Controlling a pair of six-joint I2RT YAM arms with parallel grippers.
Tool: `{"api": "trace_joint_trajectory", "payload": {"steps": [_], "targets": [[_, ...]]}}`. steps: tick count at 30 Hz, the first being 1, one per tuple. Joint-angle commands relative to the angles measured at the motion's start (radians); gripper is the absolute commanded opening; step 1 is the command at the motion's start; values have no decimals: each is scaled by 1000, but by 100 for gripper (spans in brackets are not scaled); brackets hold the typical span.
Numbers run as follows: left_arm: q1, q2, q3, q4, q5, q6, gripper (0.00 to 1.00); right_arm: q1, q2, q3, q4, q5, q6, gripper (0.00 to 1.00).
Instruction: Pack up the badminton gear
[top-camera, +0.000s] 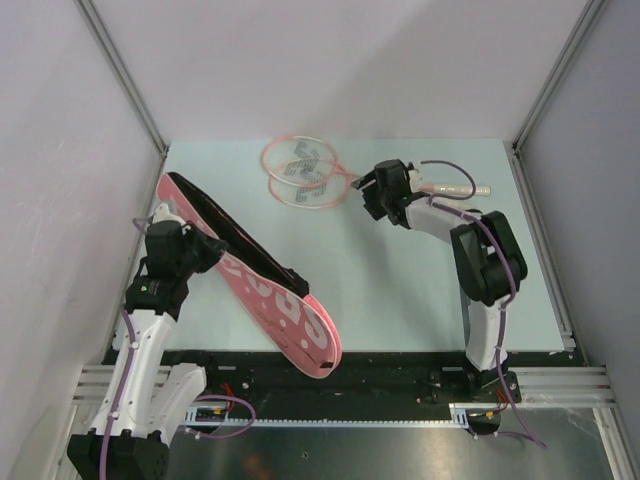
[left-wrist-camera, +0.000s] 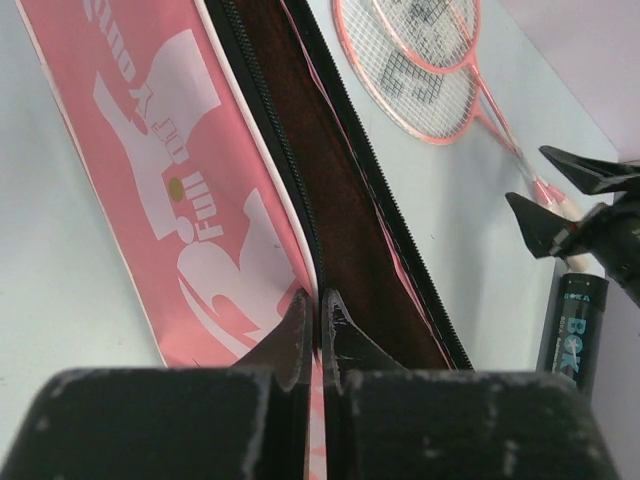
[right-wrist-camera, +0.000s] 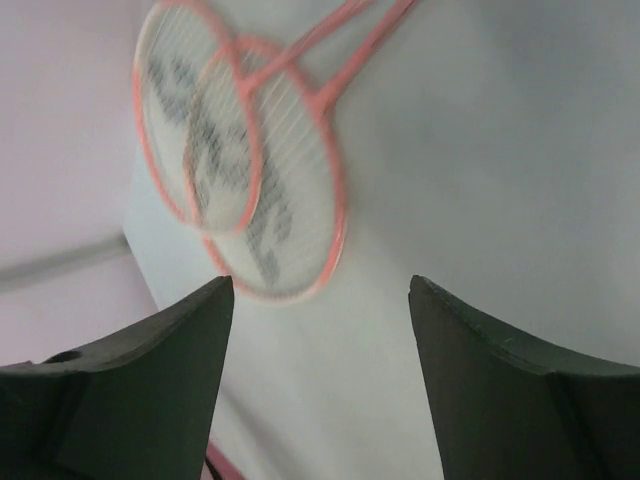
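Left claw pinched shut on unzipped edge of pink bag, propping it open on surface; right claw spread wide, empty, by both rackets w/ heads overlapped at far side, dark tube near handles, so nothing packed yet afaict, shuttlecocks not visible.

Racket handles partly hidden behind right arm. Rackets blurred in right wrist view, shafts cut off. Tube partly behind right gripper.
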Motion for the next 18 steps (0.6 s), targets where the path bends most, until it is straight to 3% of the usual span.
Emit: {"api": "trace_joint_trajectory", "payload": {"steps": [1,2,7,18], "targets": [[-6,-27,31,67,-18,56,0,-66,124,25,201,50,243,68],[-8,-31,31,68,-18,70,0,-79,143,30,238,39,281,60],[-15,-34,16,67,-22,96,0,-89,267,97,329,13,315,44],[-31,-13,5,70,-16,87,0,-86,390,276,283,16,424,40]]}}
